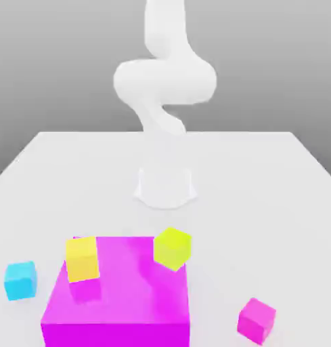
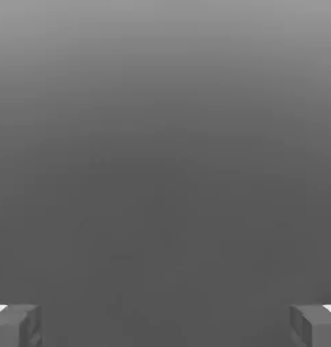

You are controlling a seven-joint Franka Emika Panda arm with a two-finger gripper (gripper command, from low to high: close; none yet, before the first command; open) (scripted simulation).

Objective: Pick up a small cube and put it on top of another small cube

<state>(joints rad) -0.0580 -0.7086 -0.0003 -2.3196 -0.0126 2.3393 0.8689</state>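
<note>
Counting five: two yellow cubes (image 1: 82, 259), one cyan (image 1: 21, 280), one magenta (image 1: 256, 320), one block (image 1: 120, 291).

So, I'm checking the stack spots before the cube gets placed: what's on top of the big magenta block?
On the big magenta block sit an orange-yellow cube and a yellow-green cube. The patches beneath them are covered.

This was no real room but a simulated robot workspace, a bare lab-like setting. A white robot arm (image 1: 164, 81) rose at the top centre of the frame from a plain white worktop (image 1: 242, 176), with a flat grey backdrop (image 1: 53, 74) behind. Untextured blocks in pure colours, such as the big magenta block (image 1: 120, 284) at the lower left, had the look of computer-drawn shapes.
</note>
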